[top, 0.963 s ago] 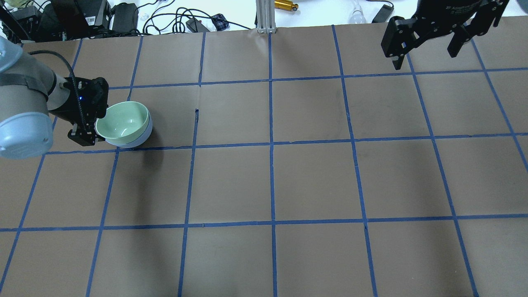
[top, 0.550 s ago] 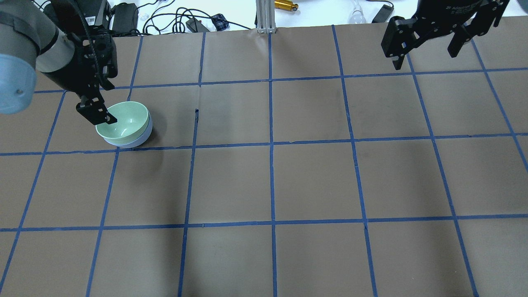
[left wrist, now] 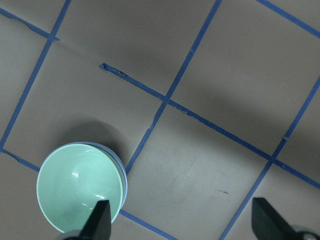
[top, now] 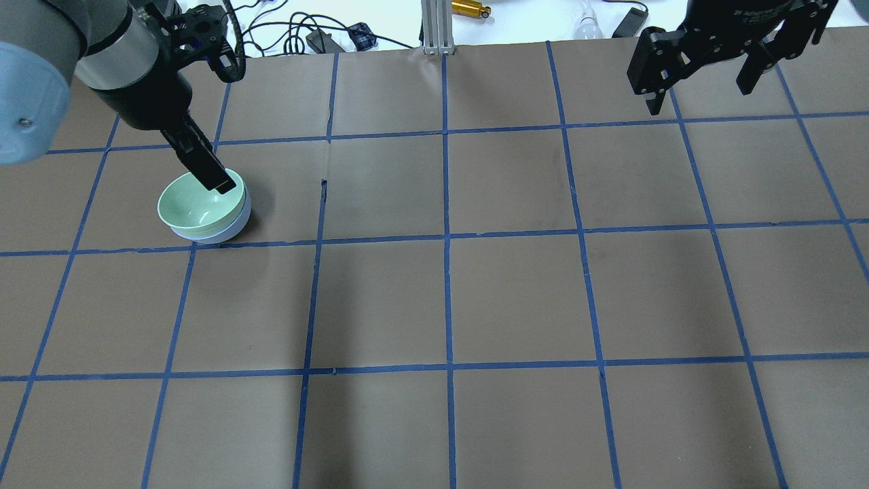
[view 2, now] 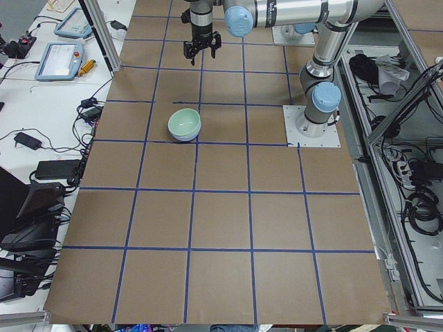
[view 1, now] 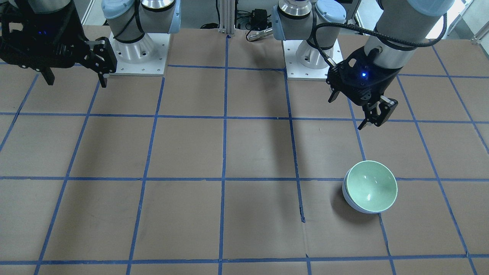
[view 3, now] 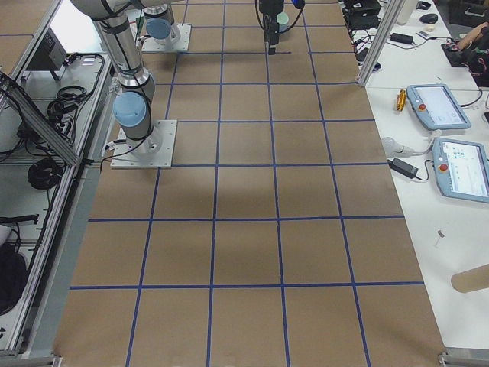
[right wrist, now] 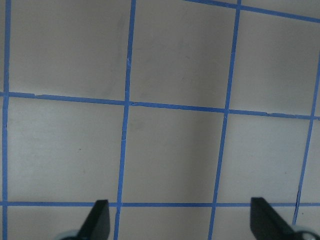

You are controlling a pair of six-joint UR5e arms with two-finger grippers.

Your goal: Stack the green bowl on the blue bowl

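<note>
The green bowl (top: 197, 204) sits nested inside the blue bowl (top: 234, 227), of which only a thin side strip shows, at the table's left. The pair also shows in the front view, green (view 1: 371, 186) inside blue (view 1: 348, 198), and in the left wrist view, green (left wrist: 80, 187) inside blue (left wrist: 124, 184). My left gripper (view 1: 354, 109) is open and empty, raised above the table and apart from the bowls; one finger (top: 207, 166) overlaps the green bowl in the overhead view. My right gripper (top: 699, 95) is open and empty, held high at the far right.
The table is brown paper with a blue tape grid (top: 447, 238). Cables, power bricks and an aluminium post (top: 434, 27) lie beyond the far edge. The arm bases (view 1: 311, 53) stand at the robot's side of the table.
My left gripper has lifted off the green bowl's left rim and swung up and toward the far side. The bowls stay nested in place. The right arm has not moved.
</note>
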